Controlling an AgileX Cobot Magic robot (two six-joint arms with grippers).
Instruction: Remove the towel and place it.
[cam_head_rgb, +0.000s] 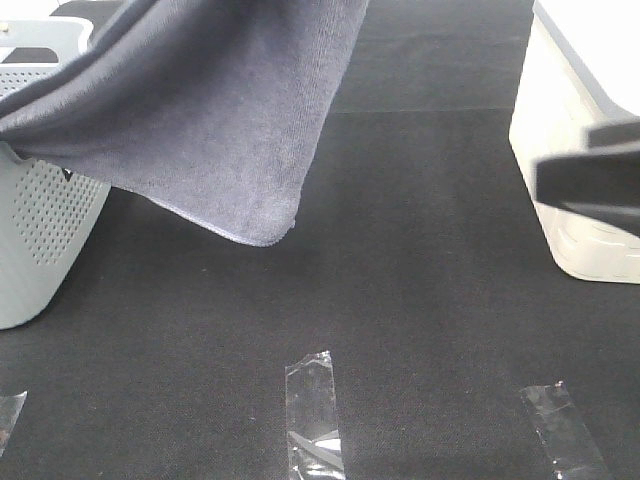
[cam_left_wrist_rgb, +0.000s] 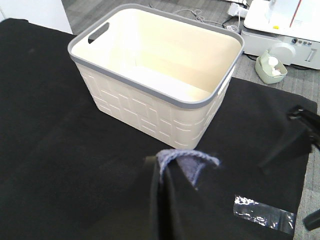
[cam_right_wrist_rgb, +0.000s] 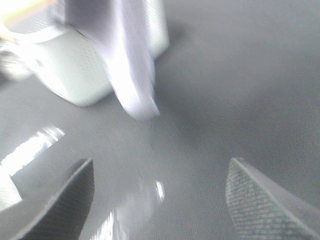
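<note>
The greyish-lavender towel (cam_head_rgb: 215, 100) hangs in the air from the top of the exterior view. It drapes over the pale perforated basket (cam_head_rgb: 40, 230) at the left, and its lowest corner hangs above the black mat. In the left wrist view my left gripper (cam_left_wrist_rgb: 161, 169) is shut on a bunched fold of the towel (cam_left_wrist_rgb: 187, 161). This gripper is out of the exterior view. My right gripper (cam_right_wrist_rgb: 161, 165) is open and empty, and it faces the hanging towel (cam_right_wrist_rgb: 132, 65) and the perforated basket (cam_right_wrist_rgb: 75, 75). That view is blurred. The right arm (cam_head_rgb: 590, 175) shows as a dark blur at the right edge.
A cream basket with a grey rim (cam_left_wrist_rgb: 155, 90) stands empty on the black mat (cam_head_rgb: 420, 300); it is at the right edge in the exterior view (cam_head_rgb: 575, 200). Strips of clear tape (cam_head_rgb: 312, 415) lie near the front of the mat. White equipment (cam_left_wrist_rgb: 285, 25) stands beyond the table.
</note>
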